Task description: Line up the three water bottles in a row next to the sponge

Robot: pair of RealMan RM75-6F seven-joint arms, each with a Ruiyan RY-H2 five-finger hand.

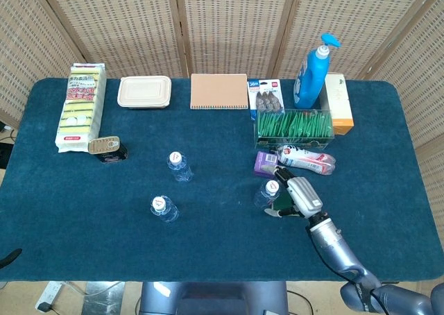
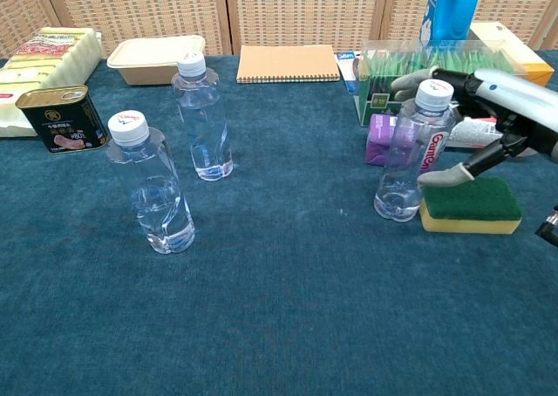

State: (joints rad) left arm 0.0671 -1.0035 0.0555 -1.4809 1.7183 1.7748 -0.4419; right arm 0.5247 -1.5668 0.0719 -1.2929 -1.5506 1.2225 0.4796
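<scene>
One water bottle (image 2: 408, 154) (image 1: 269, 192) stands upright on the blue cloth, its base touching the left end of the green-and-yellow sponge (image 2: 471, 206) (image 1: 281, 209). My right hand (image 2: 493, 108) (image 1: 300, 194) is just to its right with fingers spread loosely around it; one finger reaches behind the cap and the thumb lies by the label. Two more water bottles stand apart at the left: the far one (image 2: 202, 117) (image 1: 178, 166) and the near one (image 2: 150, 182) (image 1: 162, 207). My left hand does not show.
Close behind the sponge are a purple box (image 2: 382, 139), a plastic drink bottle on its side (image 1: 309, 159) and a green-filled clear box (image 1: 295, 126). A tin can (image 2: 54, 117), sponge pack (image 1: 82, 107), food container (image 1: 144, 91), notebook (image 1: 219, 91) and blue pump bottle (image 1: 311, 75) line the back.
</scene>
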